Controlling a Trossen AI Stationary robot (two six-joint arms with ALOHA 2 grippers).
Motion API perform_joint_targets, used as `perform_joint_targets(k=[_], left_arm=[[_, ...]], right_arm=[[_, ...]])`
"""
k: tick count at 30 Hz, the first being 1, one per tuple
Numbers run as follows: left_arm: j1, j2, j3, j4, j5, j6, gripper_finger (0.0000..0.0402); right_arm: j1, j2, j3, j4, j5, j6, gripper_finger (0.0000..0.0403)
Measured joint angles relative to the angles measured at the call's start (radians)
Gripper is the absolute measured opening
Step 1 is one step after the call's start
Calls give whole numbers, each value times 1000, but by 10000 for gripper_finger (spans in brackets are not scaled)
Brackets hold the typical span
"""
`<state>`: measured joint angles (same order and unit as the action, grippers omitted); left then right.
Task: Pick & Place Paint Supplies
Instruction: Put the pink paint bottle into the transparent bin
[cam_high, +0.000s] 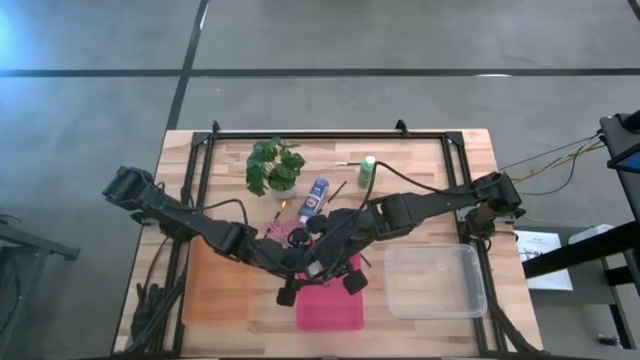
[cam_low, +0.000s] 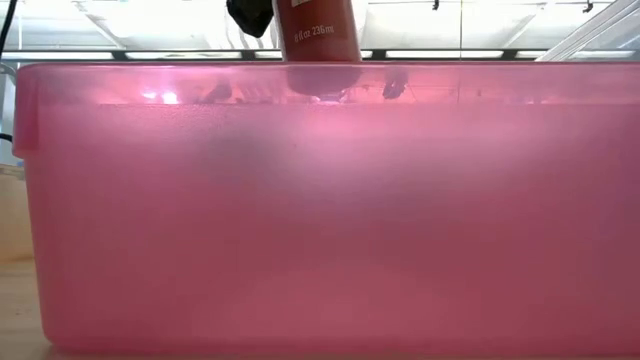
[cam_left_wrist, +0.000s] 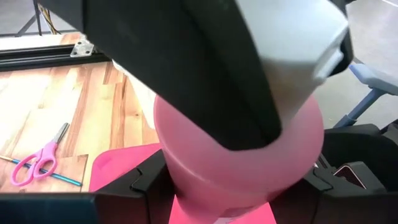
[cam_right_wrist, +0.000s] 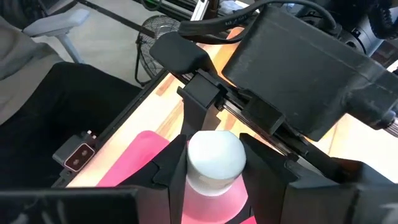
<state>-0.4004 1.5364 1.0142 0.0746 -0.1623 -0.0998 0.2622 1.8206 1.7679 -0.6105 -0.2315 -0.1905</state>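
Both claws meet over the pink bin (cam_high: 330, 306) near the desk's (cam_high: 430, 160) front edge. The left claw (cam_left_wrist: 227, 186) is clamped on the body of the pink-red paint bottle (cam_left_wrist: 242, 162), fingers either side. The right claw (cam_right_wrist: 214, 171) sits at the bottle's white cap (cam_right_wrist: 215, 155), a finger close on each side, though contact is hard to call. From table height the bottle hangs just above the bin's rim. Pink-handled scissors (cam_left_wrist: 38, 160) lie on the desk beside the bin. The green bottle (cam_high: 367, 171) and blue-and-white bottle (cam_high: 317, 196) wait farther back, near the potted plant (cam_high: 274, 166). A clear bin (cam_high: 435, 280) sits right of the pink one.
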Motion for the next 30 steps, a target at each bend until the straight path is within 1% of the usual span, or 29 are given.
perform_joint_targets(k=[5,8,11,17,22,26,30], left_arm=[[0,0,1,-33,-1,-1,211],[1,0,3,-51,-1,-2,218],[1,-1,3,-53,-1,-4,240],[-1,-4,3,-65,0,2,298],[-5,-39,3,-110,-2,11,339],[-17,-78,3,-145,-2,19,357],[-39,-119,2,-199,-2,21,360]], right_arm=[[0,1,8,-15,0,-5,116],[0,2,19,-38,3,-7,116],[0,2,21,-50,3,2,116],[7,2,20,-71,-10,12,116],[18,-30,19,-99,-8,31,116],[42,-80,20,-126,10,37,116],[80,-145,10,-202,44,79,116]])
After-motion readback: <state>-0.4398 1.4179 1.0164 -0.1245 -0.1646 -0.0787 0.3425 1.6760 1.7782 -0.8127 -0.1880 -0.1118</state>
